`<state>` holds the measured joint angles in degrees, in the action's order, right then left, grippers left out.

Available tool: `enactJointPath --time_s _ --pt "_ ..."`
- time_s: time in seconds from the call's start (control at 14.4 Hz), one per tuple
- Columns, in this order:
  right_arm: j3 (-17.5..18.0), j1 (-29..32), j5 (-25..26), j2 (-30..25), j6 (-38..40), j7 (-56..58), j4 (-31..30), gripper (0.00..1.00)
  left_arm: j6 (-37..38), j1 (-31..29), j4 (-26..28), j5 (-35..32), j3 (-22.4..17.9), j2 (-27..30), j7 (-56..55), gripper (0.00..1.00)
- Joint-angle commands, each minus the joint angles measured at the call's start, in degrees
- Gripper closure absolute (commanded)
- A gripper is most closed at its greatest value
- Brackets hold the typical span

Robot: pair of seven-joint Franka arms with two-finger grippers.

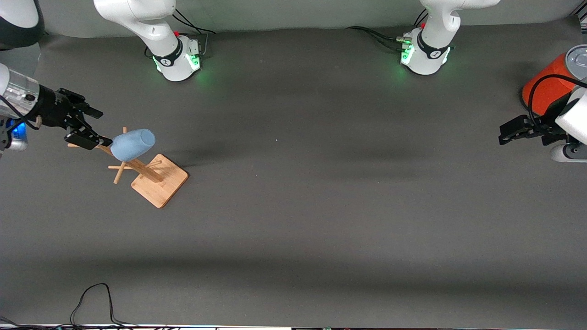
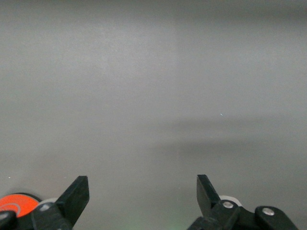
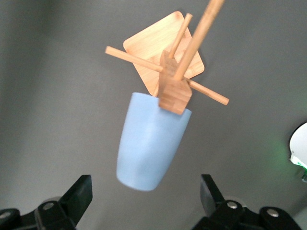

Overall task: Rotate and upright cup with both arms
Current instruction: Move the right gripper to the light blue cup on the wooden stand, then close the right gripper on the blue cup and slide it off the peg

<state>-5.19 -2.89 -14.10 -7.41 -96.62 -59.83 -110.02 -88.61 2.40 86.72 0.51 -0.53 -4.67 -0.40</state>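
High front camera faces both bases; wrist cameras look down, the right sharing the cup (image 3: 152,143).

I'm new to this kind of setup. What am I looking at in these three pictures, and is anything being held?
Two white robot arms stand at a dark table. The large picture looks down from across it; the other two come from cameras on each arm's wrist. A light-blue cup hangs on a peg of a wooden rack toward the right arm's end. The right gripper is open beside the cup, its fingers either side of it in the wrist view; nothing is held. The left gripper waits open over bare table beside an orange can.
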Motion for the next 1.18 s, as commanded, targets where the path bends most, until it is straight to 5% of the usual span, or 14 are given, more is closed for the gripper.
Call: enactJointPath --time_s 0.0,1.11 --pt "0.09 0.16 -2.33 -2.79 -4.79 -3.18 -6.25 0.0 -0.08 0.06 -1.37 -0.6 -0.08 -0.51 0.75 0.0" --pt "0.09 0.16 -7.08 2.39 -16.05 -3.45 -11.71 0.0 -0.07 -0.03 -1.29 -0.69 -0.08 -0.51 0.75 0.0"
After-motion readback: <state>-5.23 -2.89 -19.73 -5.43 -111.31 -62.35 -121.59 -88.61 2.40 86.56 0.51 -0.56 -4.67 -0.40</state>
